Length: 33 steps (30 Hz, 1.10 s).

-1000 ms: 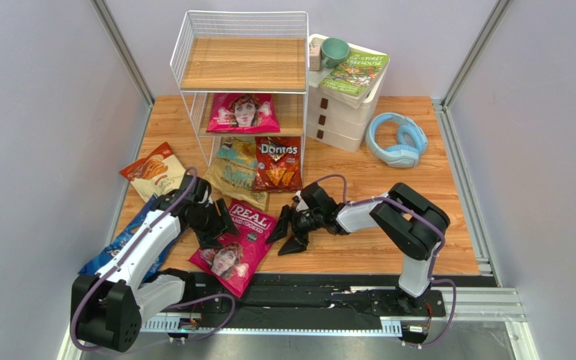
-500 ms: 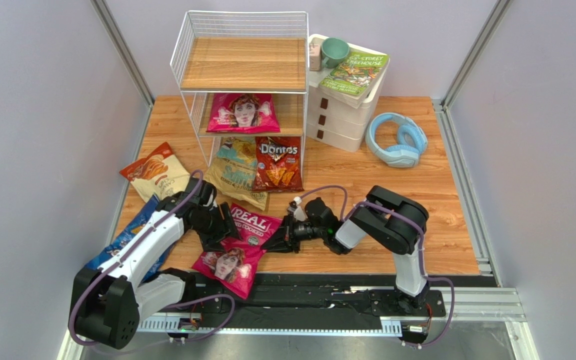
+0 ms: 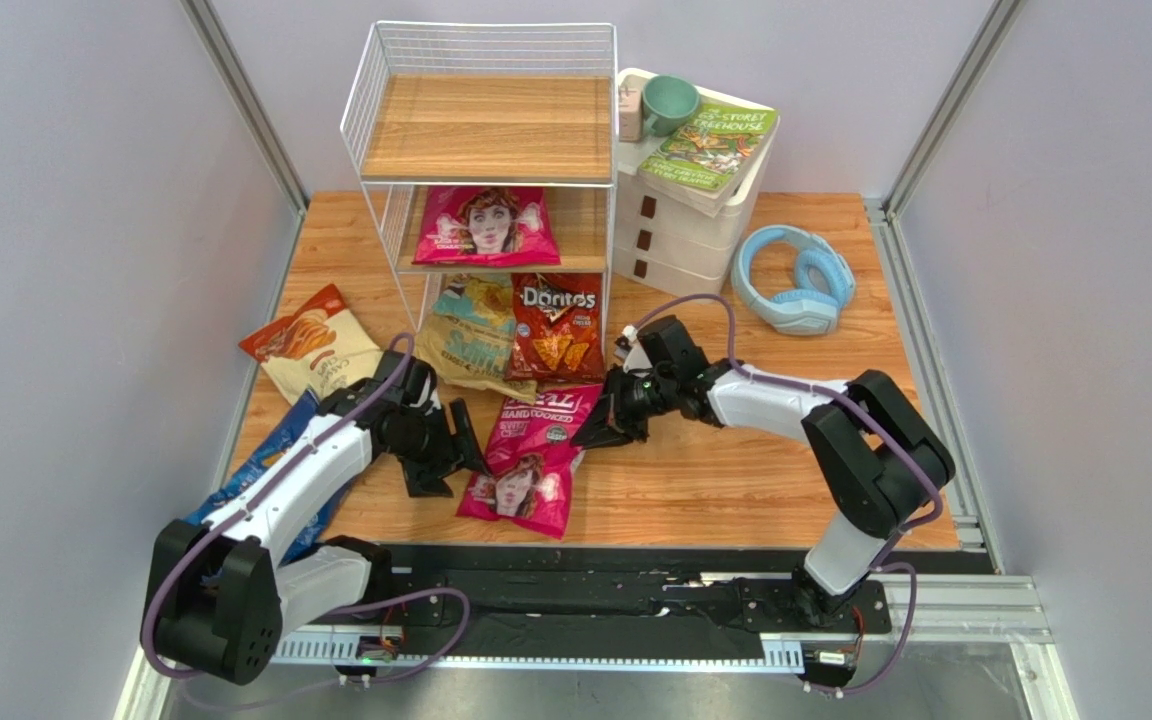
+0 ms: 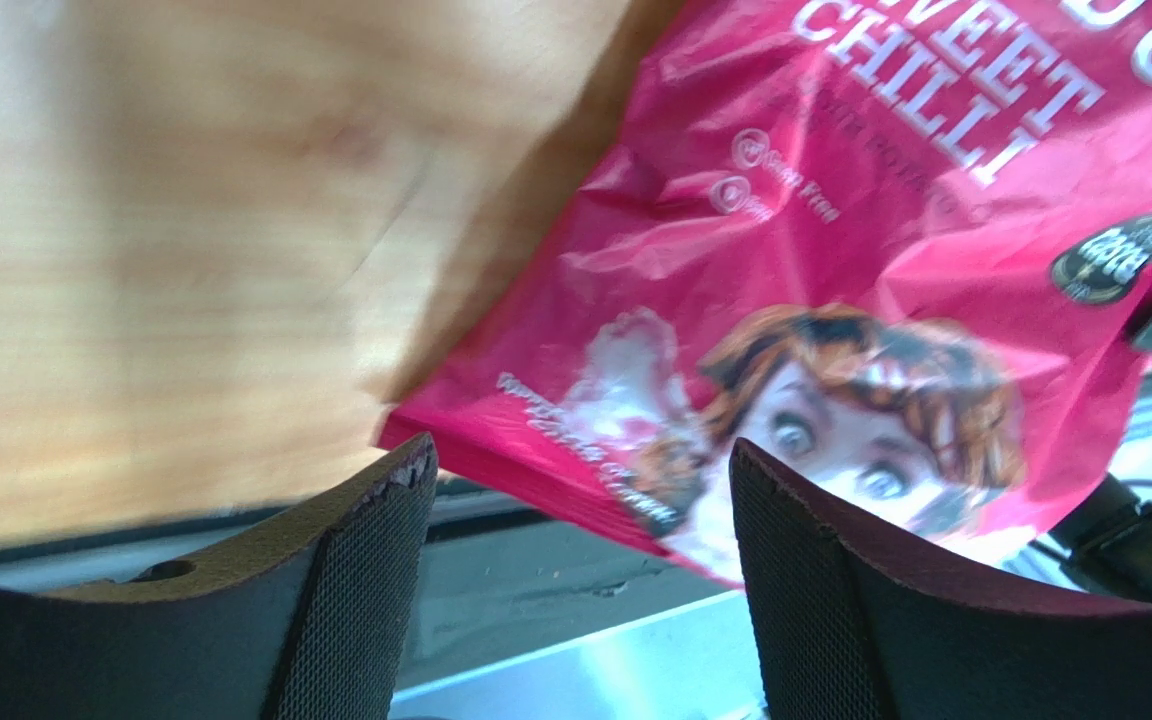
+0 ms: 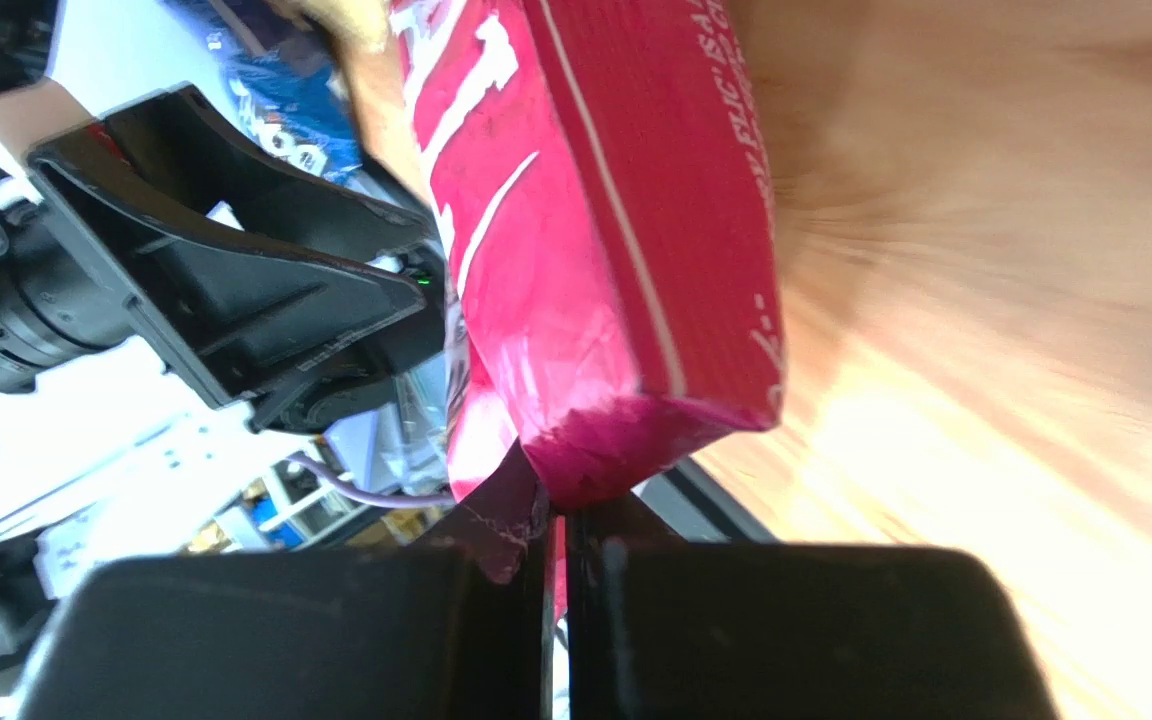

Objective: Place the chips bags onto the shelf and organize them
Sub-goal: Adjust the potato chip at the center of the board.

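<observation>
A magenta chips bag with a face [image 3: 525, 458] lies on the table in front of the shelf [image 3: 485, 128]. My right gripper [image 3: 608, 420] is shut on its right edge. In the right wrist view the foil [image 5: 597, 255] is pinched between the closed fingers [image 5: 560, 540]. My left gripper [image 3: 440, 458] stands open at the bag's left edge. In the left wrist view the bag [image 4: 868, 300] lies just past the spread fingertips [image 4: 582, 585], with nothing between them. A second magenta bag [image 3: 486, 225] rests on the middle tier. The tan-and-teal bag [image 3: 465, 338] and red Doritos [image 3: 555, 327] sit at the bottom tier.
An orange-and-cream bag [image 3: 309, 342] lies at the left of the table. A blue Doritos bag [image 3: 255, 477] is partly under my left arm. A white drawer unit [image 3: 687, 225] with a green book [image 3: 710, 146] and a mug [image 3: 669, 105] stands right of the shelf, with blue headphones [image 3: 793, 281] beyond.
My right gripper closed on the magenta bag's right edge and pulled it right and toward the shelf, so the bag turned more upright. My left gripper stayed open beside it.
</observation>
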### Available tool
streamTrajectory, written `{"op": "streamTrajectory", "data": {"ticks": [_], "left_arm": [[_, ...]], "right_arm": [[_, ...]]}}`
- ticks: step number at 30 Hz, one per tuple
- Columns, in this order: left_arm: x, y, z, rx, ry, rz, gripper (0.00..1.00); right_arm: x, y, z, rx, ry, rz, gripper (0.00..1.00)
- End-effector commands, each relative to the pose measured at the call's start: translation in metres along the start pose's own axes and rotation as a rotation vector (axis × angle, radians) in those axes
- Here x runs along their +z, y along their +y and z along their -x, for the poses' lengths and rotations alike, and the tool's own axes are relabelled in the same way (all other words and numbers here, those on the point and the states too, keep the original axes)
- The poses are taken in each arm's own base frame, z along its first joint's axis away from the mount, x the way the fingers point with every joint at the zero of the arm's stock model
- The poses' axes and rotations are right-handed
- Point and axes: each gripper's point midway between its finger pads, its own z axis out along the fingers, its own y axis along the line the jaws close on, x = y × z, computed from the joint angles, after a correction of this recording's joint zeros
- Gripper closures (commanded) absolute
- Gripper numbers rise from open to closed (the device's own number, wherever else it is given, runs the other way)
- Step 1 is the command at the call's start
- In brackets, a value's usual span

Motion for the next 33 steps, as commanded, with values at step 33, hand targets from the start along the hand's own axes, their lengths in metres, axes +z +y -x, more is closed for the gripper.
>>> {"op": "streamTrajectory", "data": {"ticks": [33], "left_arm": [[0.058, -0.059, -0.018, 0.086, 0.084, -0.380, 0.23]], "right_arm": [[0.004, -0.073, -0.007, -0.049, 0.254, -0.209, 1.00]]}}
